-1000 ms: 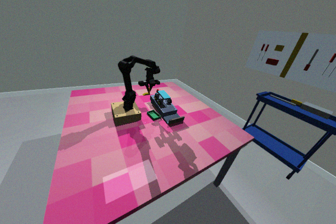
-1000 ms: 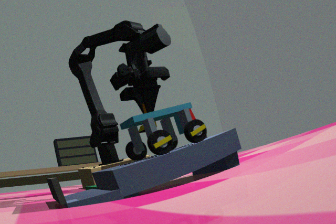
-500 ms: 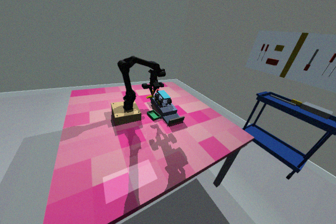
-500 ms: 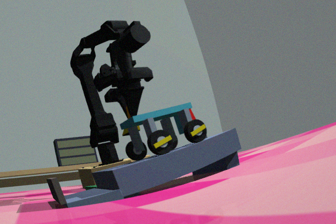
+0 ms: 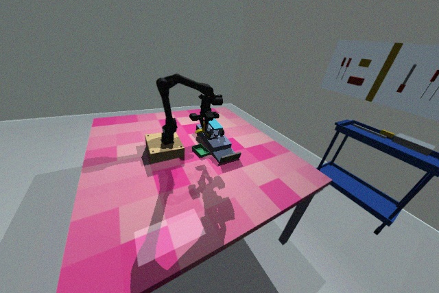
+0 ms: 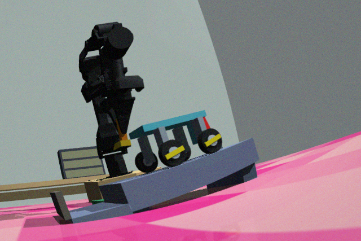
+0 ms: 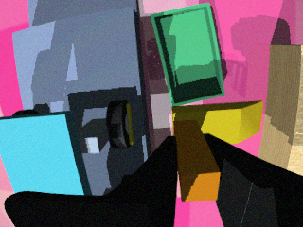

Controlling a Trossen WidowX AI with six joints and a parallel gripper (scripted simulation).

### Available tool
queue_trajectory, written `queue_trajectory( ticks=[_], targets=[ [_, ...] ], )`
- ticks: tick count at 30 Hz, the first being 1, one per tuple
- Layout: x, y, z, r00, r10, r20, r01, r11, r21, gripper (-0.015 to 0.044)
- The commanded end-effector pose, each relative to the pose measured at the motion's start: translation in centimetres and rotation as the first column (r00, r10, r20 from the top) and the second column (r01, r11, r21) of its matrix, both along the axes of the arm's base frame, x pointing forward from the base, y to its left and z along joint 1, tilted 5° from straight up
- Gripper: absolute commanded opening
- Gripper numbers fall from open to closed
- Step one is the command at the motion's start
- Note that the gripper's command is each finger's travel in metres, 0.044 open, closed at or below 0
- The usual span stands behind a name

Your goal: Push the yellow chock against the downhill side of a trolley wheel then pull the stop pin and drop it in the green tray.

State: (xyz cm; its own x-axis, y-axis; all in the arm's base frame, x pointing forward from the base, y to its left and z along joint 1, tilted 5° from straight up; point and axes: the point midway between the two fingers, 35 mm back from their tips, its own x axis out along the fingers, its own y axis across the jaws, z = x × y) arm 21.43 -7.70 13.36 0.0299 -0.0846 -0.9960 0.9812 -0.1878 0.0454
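Note:
My gripper (image 5: 204,130) (image 6: 118,130) (image 7: 187,142) is shut on the orange handle of the yellow chock (image 5: 199,130) (image 6: 122,144) (image 7: 229,125). It holds the chock in the air beside the ramp (image 5: 220,145) (image 6: 189,168) (image 7: 104,52), on the side of the arm's base. The trolley (image 5: 215,125) (image 6: 175,121) (image 7: 38,151), with a cyan deck and black wheels, stands on the ramp. The stop pin's red head (image 6: 206,123) shows at its uphill end. The green tray (image 5: 201,150) (image 7: 191,43) lies beside the ramp and looks empty. The chock's black rubber base cannot be made out.
An upright end board (image 5: 230,156) (image 6: 60,206) stands at the ramp's foot. The arm's wooden base (image 5: 165,155) (image 7: 283,95) is across from the ramp, with the tray between them. A blue cart (image 5: 368,190) stands beyond the table.

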Motion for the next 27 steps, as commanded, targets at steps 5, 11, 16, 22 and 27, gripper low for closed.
queue_trajectory(
  ticks=[5, 11, 16, 22, 27],
  targets=[
    [0.2, -3.1, 0.1, 1.000, 0.003, 0.012, -0.003, 1.000, 0.000, 0.0000],
    [0.2, -5.4, 0.1, 1.000, 0.003, 0.012, -0.003, 1.000, -0.003, 0.0000],
    [0.4, -7.3, 0.2, 1.000, 0.003, 0.012, -0.003, 1.000, -0.004, 0.0000],
    [0.7, -9.1, 0.4, 1.000, 0.003, 0.012, -0.003, 1.000, -0.006, 0.0000],
    [0.7, -9.2, 0.4, 0.994, -0.110, 0.018, 0.110, 0.994, 0.007, 0.0000]
  ],
)
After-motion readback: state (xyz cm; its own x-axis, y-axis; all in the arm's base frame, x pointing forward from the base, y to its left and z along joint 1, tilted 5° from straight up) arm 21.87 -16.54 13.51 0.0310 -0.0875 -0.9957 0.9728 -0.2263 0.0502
